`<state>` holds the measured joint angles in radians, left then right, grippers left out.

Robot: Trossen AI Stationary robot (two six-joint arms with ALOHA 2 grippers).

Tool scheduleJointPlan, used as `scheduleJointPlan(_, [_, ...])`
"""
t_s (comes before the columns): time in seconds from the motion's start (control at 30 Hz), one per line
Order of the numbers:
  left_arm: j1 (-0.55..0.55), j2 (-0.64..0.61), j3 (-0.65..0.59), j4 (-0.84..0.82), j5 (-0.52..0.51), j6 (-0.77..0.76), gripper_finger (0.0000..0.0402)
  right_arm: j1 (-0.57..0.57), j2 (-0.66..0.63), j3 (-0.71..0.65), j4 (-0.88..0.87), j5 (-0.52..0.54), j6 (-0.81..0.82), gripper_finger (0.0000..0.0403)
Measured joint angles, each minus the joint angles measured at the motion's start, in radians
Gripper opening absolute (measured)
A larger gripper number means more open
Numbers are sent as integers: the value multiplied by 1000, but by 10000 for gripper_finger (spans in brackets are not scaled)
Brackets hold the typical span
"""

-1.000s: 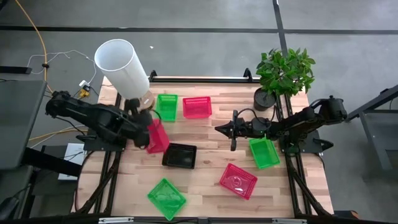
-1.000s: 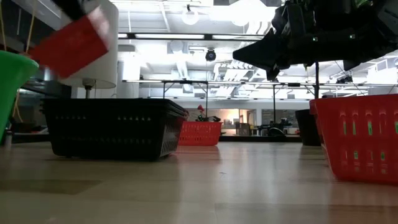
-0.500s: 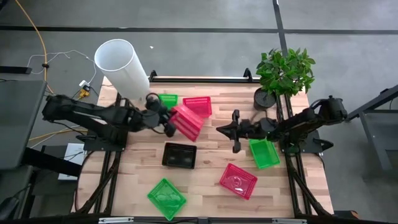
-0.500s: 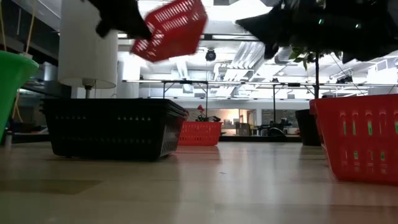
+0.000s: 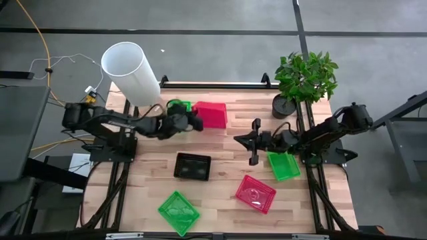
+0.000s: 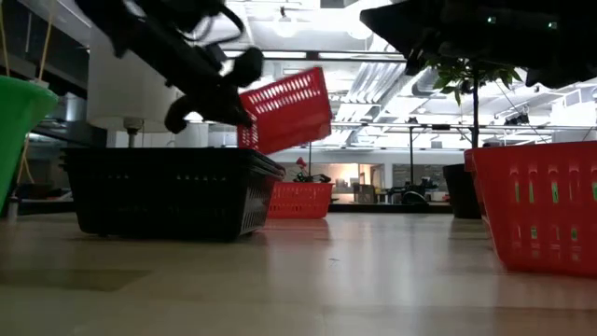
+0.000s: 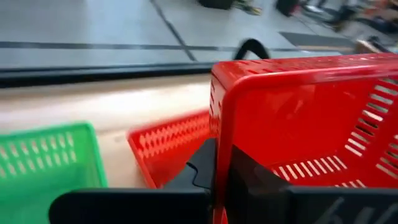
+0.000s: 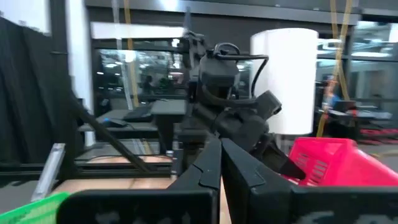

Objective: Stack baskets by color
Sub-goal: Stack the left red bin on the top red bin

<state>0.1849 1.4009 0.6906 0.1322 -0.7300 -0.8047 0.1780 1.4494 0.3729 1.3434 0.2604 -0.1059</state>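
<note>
My left gripper [image 5: 193,122] is shut on a pink basket [image 5: 212,113] and holds it in the air at the table's far middle. It is over a second pink basket [image 7: 165,146], which rests on the table beside a green basket [image 5: 177,106]. A black basket [image 5: 192,167] stands mid-table. Near the front edge lie a green basket [image 5: 179,212] and a pink one [image 5: 255,193]. Another green basket [image 5: 283,165] lies at the right. My right gripper [image 5: 252,143] hovers shut next to it and holds nothing. My left gripper pinches one side wall of the pink basket near its rim [image 7: 217,134], one finger [image 7: 249,183] inside the basket and one outside. The fingers come from the table's left, slanting slightly down. The basket is lifted clear and tilted [image 6: 284,110], its opening mostly up.
A large white cylinder [image 5: 130,72] stands at the far left corner, close behind my left arm. A potted plant [image 5: 303,80] stands at the far right corner. Bare wood shows between the black basket and my right gripper.
My left gripper has swung from the table's left side toward its far middle and down, rolling as it went. The pink basket, which hung on edge below it, has turned opening-up and now hangs over the pink basket at the far middle.
</note>
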Motion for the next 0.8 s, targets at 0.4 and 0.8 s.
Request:
scheduleJointPlan(0.4, [199,165,227,-286,244,-66,0,0,0,0,-20,34,36,0])
scheduleJointPlan(0.8, [262,165,310,-487,498,-238,0,0,0,0,-35,33,74,0])
